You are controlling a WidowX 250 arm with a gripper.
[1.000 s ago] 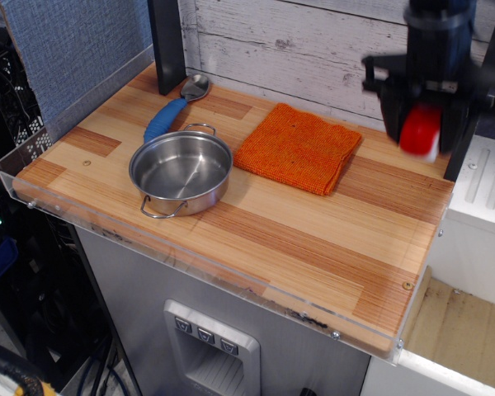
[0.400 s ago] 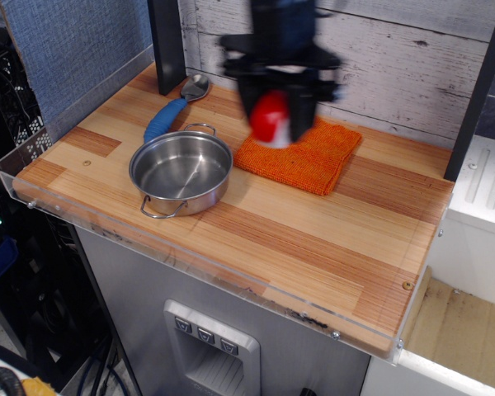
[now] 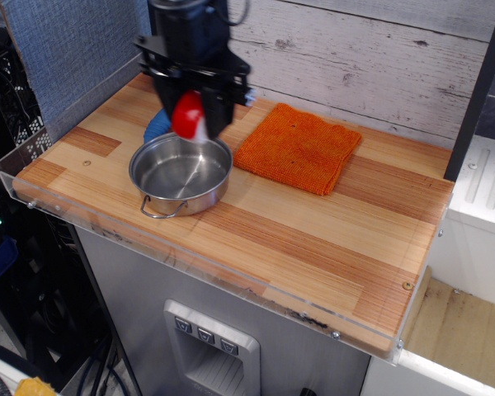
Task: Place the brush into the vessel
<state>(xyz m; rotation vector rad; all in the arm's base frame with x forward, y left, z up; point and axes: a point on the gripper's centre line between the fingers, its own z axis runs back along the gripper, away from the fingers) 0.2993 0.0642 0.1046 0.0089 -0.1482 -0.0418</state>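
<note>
The brush is a small red block with a white underside, held in my black gripper, which is shut on it. It hangs in the air above the far rim of the vessel, a shallow shiny steel pot with two wire loop handles on the left part of the wooden table. The pot's inside shows nothing in it.
An orange folded cloth lies right of the pot. A blue-handled spoon lies behind the pot, mostly hidden by my gripper. A clear plastic rim edges the table's left and front. A dark post stands at the back left.
My gripper has carried the brush leftward from the table's right side, over the orange cloth, to above the pot. It now hides most of the spoon.
</note>
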